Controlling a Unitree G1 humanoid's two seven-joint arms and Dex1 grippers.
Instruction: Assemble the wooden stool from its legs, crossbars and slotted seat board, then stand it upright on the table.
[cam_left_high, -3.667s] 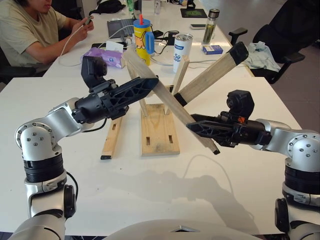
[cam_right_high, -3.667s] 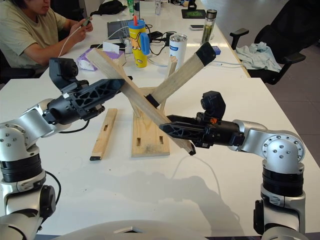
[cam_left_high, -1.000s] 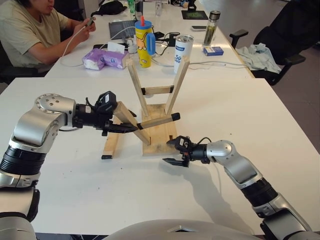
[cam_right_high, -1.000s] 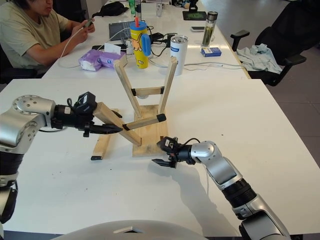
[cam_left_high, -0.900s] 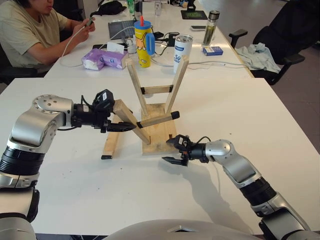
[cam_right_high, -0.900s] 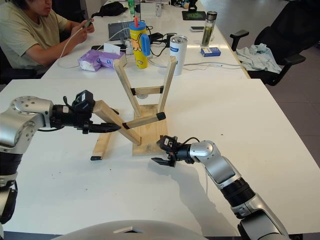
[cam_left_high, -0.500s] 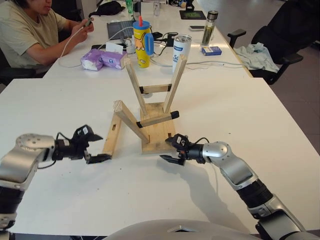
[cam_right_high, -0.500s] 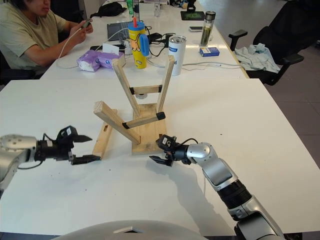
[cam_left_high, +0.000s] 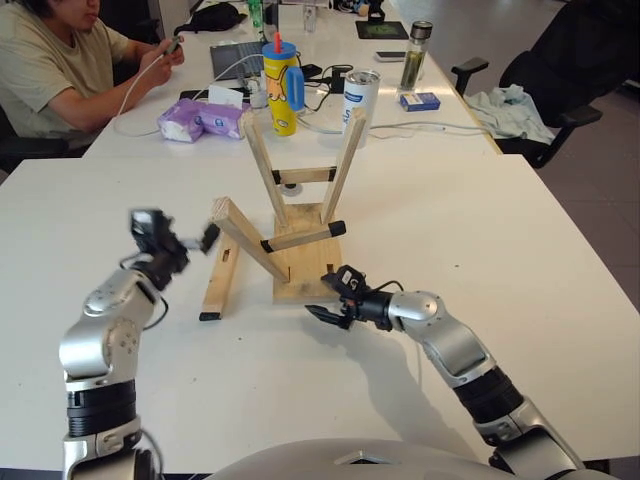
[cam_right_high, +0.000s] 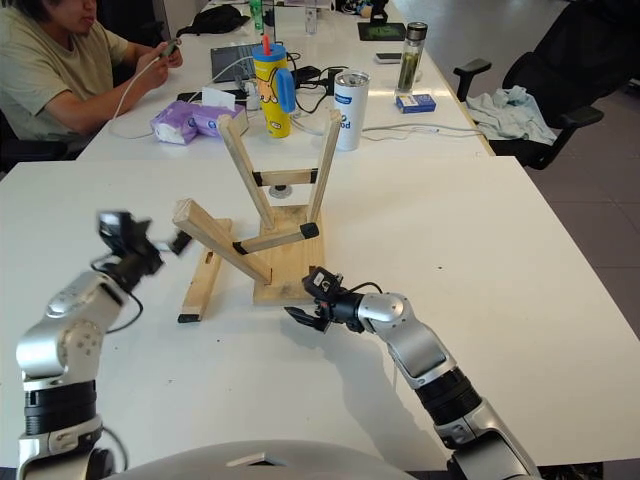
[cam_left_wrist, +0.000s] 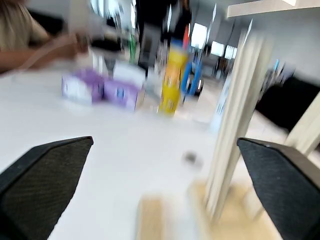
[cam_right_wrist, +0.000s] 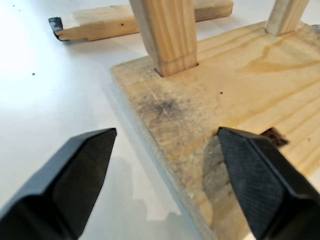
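My left gripper (cam_left_high: 200, 240) is a blur in the head views, so I cannot make out its shape there. My left wrist view shows its two black fingers (cam_left_wrist: 45, 175) spread wide apart with nothing between them. It hangs above the white table (cam_left_high: 500, 220), near the top end of the tilted wooden leg (cam_left_high: 240, 238). I cannot tell if it touches that leg.

My right gripper (cam_left_high: 330, 297) is low, at the near edge of the flat pale wooden seat board (cam_left_high: 300, 285). Its fingers (cam_right_wrist: 75, 175) are spread too and hold nothing. One is over the table and one is over the board.

The board lies flat in the middle of the table. Its wood is rough, with long grain lines and a dark smudge. The tilted leg sits in a slot in the board. One dark empty slot (cam_right_wrist: 272, 135) is partly cut off in my right wrist view. Two more square legs (cam_left_high: 262, 170) stand up at the back, joined by a short crossbar (cam_left_high: 303, 175). A loose flat wooden piece (cam_left_high: 220, 280) with a black end lies just beside the board.
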